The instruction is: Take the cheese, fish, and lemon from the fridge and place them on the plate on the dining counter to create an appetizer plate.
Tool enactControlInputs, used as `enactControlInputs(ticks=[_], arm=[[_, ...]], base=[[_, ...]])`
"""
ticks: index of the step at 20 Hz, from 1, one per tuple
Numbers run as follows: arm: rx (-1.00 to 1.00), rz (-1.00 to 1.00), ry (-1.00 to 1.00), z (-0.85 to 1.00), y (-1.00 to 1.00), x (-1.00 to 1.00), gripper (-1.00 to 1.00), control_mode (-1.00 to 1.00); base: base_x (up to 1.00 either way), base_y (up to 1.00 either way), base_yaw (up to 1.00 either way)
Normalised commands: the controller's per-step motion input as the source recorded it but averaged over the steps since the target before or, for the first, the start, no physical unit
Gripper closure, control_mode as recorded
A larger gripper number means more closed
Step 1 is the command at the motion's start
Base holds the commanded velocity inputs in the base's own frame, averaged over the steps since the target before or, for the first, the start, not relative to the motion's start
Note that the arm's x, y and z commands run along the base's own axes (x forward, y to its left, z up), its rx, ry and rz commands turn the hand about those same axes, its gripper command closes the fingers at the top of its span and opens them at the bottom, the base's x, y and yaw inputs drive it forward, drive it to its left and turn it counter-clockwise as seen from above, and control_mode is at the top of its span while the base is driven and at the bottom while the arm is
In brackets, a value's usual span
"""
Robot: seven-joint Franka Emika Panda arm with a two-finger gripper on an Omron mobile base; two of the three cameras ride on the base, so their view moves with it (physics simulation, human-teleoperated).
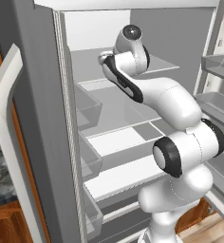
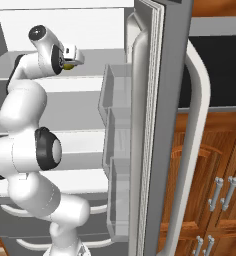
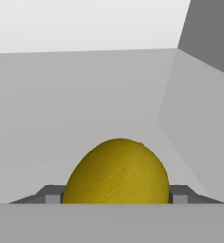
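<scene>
The white arm reaches up into the open fridge (image 1: 190, 33), its hand at an upper shelf (image 2: 97, 82) of the white interior, close to the back wall. In the hand view the lemon (image 3: 116, 172), yellow-green and dimpled, sits directly between the two dark fingertips (image 3: 52, 197), which show at either side of it at the bottom of the picture; each tip appears to lie right at the fruit's flank, but it is not possible to tell whether the jaws are truly pinching it or merely standing just beside it, so their state stays unsettled. Behind the lemon runs the pale back wall of the fridge, with a darker grey side wall angling in at the upper right of that view. In the right base view the gripper (image 2: 72, 62) points toward the right, and a small patch of the lemon's yellow shows beneath the hand, just above the shelf surface. That same view shows the edge of the open right door (image 2: 155, 125) with its clear door bins (image 2: 115, 135) stacked one above another and its long curved silver handle (image 2: 197, 150); beyond it stand brown wood cabinets (image 2: 210, 165) with small metal pulls. In the left base view the open left door (image 1: 42, 118) and its curved handle (image 1: 4, 123) stand at the left, with several shelves stepping down inside the fridge behind the arm's elbow.
</scene>
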Motion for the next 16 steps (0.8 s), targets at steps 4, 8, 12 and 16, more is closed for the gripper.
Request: enactControlInputs(ticks=[4, 8, 12, 16], arm=[[0.00, 0.00, -0.05, 0.00, 0.00, -0.31, 1.00, -1.00], [0.00, 0.00, -0.18, 0.01, -0.05, -0.97, 1.00, -1.00], [0.00, 0.00, -0.19, 0.27, -0.16, -1.00, 1.00, -1.00], [0.02, 0.00, -0.08, 0.39, -0.17, -1.00, 1.00, -1.00]], base=[[0.00, 0.00, 0.00], [0.00, 0.00, 0.00], [0.00, 0.00, 0.00], [0.00, 0.00, 0.00]])
